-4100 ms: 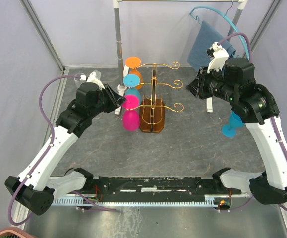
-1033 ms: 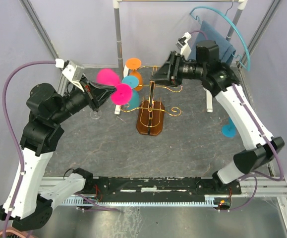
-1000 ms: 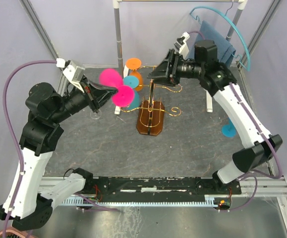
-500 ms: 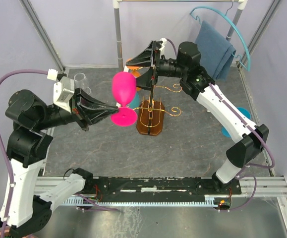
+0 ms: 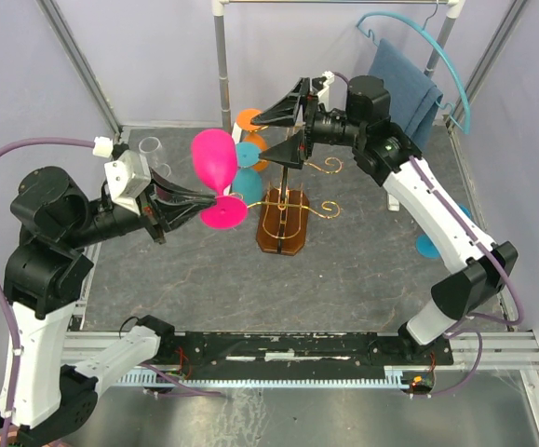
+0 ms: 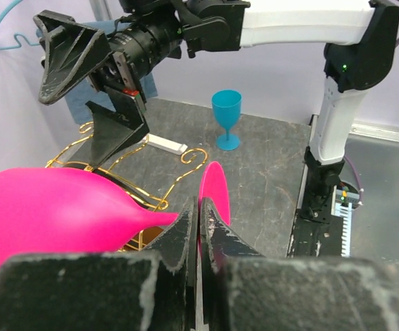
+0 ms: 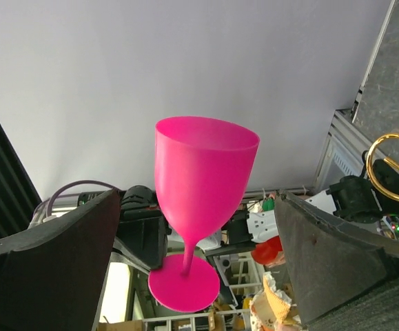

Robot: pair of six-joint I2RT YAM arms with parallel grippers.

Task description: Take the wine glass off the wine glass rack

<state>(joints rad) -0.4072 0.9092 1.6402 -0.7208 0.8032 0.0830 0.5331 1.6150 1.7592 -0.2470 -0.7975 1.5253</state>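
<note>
The pink wine glass (image 5: 217, 177) is off the wine glass rack (image 5: 286, 207) and hangs in the air just to the left of it, above the bench (image 5: 362, 270). The left fingers (image 5: 190, 200) are clamped together on its thin stem, close to the foot. The glass is tilted: in the top view the bowl points up and to the back, and the round foot sits lower, on the side of the rack. In the left wrist view the bowl lies to the left of the fingers and the foot to the right, seen almost on its edge.

The right fingers (image 5: 280, 113) stand wide apart and hold nothing. They are at the top of the gold wire rack; if the lower one touches the wire, I cannot tell.

I count four coloured glasses — one pink, one orange (image 5: 250, 119), two blue. The orange one and one blue glass (image 5: 248, 155) hang on the left side of the rack. The second blue glass (image 6: 225, 118) stands upright on the bench, well apart on the right. There is one rack, on one brown base.
</note>
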